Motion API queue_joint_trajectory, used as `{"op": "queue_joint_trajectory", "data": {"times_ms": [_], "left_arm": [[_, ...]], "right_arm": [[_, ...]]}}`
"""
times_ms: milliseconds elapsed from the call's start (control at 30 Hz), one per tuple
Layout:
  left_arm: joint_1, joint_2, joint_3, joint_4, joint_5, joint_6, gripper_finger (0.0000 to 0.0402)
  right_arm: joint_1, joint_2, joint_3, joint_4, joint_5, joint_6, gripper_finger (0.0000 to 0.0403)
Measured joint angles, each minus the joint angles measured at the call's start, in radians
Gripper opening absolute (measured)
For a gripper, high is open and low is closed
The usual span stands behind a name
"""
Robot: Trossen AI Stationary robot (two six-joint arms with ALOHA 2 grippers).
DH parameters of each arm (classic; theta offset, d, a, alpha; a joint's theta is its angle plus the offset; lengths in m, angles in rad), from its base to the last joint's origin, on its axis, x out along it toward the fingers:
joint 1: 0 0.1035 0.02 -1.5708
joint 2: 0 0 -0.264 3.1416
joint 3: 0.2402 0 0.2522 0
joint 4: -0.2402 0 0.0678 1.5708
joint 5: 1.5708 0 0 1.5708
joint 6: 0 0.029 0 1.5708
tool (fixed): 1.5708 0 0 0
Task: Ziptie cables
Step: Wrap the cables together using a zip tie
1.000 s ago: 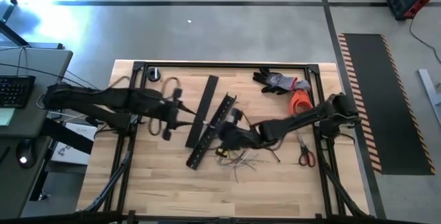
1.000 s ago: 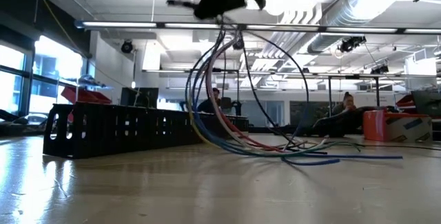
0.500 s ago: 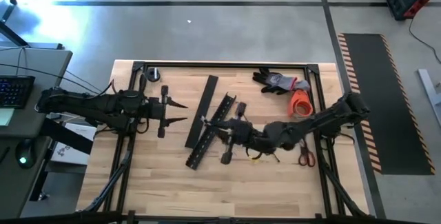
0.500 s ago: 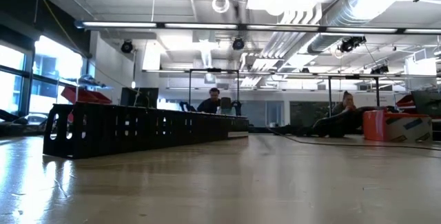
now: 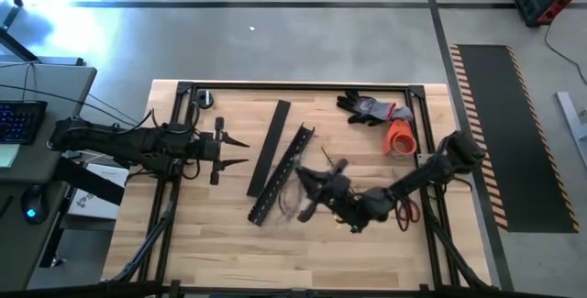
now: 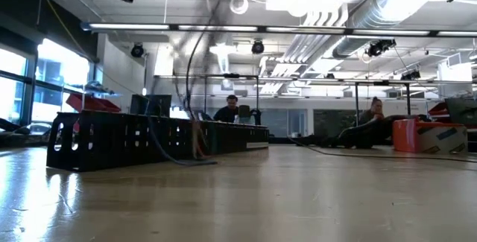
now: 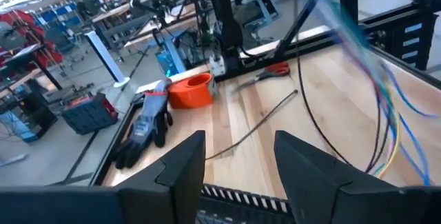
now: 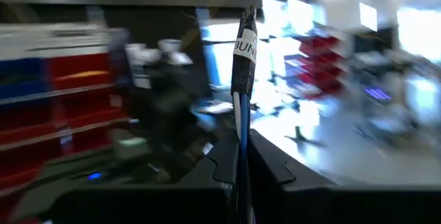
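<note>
Overhead, the right tool (image 5: 307, 186), clenched on the cables (image 5: 292, 204), lifts them mid-frame beside the channel (image 5: 280, 174), likely for tying. Low down, they dangle upper-left. From its wrist, the left tool (image 7: 238, 151) waits released, ziptie (image 7: 251, 123) lying centre on the bench (image 7: 275, 148).

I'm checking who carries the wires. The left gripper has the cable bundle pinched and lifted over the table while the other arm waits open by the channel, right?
Not quite: the right gripper is shut on the cables, as the right wrist view shows. The left gripper waits open beside the channel.
</note>
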Motion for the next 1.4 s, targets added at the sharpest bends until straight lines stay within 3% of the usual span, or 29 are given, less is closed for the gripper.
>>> {"op": "queue_joint_trajectory", "data": {"times_ms": [133, 333, 567, 767, 867, 1033, 1233, 1400], "left_arm": [[0.0, 0.003, 0.001, 0.017, 0.001, 0.001, 0.0156], [0.0, 0.007, 0.001, 0.042, 0.001, 0.008, 0.0156], [0.0, 0.023, 0.001, 0.031, 0.032, -0.048, 0.0156], [0.002, 0.131, 0.001, -0.029, 0.051, -0.137, 0.0156], [0.002, 0.216, 0.001, -0.019, 0.051, -0.172, 0.0156], [0.022, 0.362, 0.001, 0.054, 0.038, -0.232, 0.0156], [0.09, 0.484, 0.001, 0.081, 0.061, -0.341, 0.0156], [0.138, 0.536, 0.001, 0.083, 0.111, -0.369, 0.0156]], "right_arm": [[0.003, 0.0, -0.198, 0.171, 0.158, 0.104, 0.0], [0.003, -0.002, -0.411, 0.237, 0.433, 0.193, 0.0], [-0.023, -0.005, -0.59, 0.293, 0.449, 0.294, 0.0], [-0.045, -0.005, -0.709, 0.311, 0.448, 0.329, 0.001], [-0.06, -0.005, -0.751, 0.316, 0.448, 0.346, 0.0041], [-0.095, -0.005, -0.785, 0.318, 0.449, 0.319, 0.0128], [-0.104, -0.059, -0.783, 0.408, 0.449, -0.061, 0.0228], [-0.104, -0.188, -0.709, 0.397, 0.388, -0.217, 0.0261]]}}
